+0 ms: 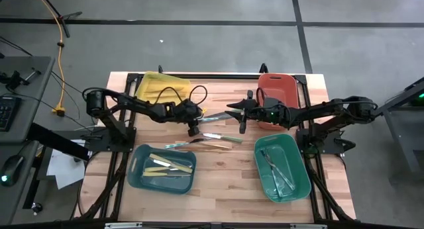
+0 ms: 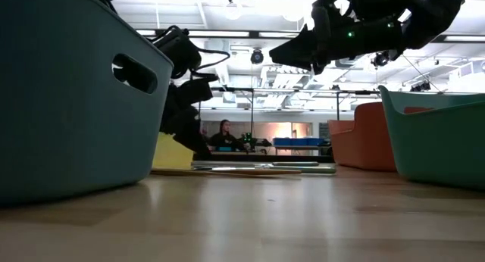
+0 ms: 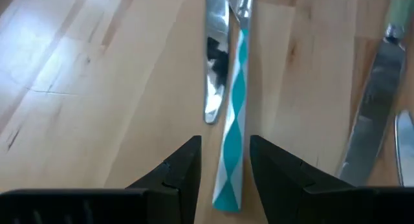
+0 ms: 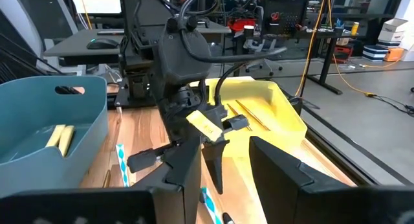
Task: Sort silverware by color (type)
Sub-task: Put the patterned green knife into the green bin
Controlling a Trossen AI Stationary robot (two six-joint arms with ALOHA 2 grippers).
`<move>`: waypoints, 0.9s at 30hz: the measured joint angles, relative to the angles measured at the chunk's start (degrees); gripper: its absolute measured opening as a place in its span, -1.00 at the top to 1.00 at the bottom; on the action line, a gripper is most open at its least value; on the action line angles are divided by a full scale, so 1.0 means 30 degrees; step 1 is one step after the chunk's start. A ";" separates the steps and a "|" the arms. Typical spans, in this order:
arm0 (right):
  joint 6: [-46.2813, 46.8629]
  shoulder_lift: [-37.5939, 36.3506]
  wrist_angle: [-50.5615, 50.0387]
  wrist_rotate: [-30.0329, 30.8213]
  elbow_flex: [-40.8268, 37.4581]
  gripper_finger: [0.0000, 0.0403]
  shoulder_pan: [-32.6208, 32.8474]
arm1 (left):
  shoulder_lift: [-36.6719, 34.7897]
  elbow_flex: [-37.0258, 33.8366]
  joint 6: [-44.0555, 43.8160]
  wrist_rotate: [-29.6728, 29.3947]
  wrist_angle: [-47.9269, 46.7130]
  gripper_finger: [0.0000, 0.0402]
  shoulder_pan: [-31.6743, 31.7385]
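Loose silverware (image 1: 211, 140) lies at the middle of the table. My left gripper (image 1: 193, 129) points steeply down over its far end. In the left wrist view its fingers are open (image 3: 225, 146) and stand on either side of a utensil's teal-and-white diamond-patterned handle (image 3: 234, 120), just above the wood; no touch shows. A shiny silver piece (image 3: 217, 68) lies alongside that handle, and a knife (image 3: 372, 120) lies a little apart. My right gripper (image 1: 237, 116) hovers level above the table, open (image 4: 223, 166), with nothing between its fingers.
A yellow bin (image 1: 162, 87) stands at the far left and a red-orange bin (image 1: 278, 90) at the far right. The blue bin (image 1: 162, 168) at the near left holds cream-yellow pieces. The green bin (image 1: 283, 166) at the near right holds silver ones. Bare wood lies between the near bins.
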 joint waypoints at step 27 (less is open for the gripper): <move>0.0058 -0.0007 -0.0447 0.0015 0.0007 0.43 0.0000 | 0.0555 0.2882 -0.2702 -0.0604 -0.4905 0.39 -0.1101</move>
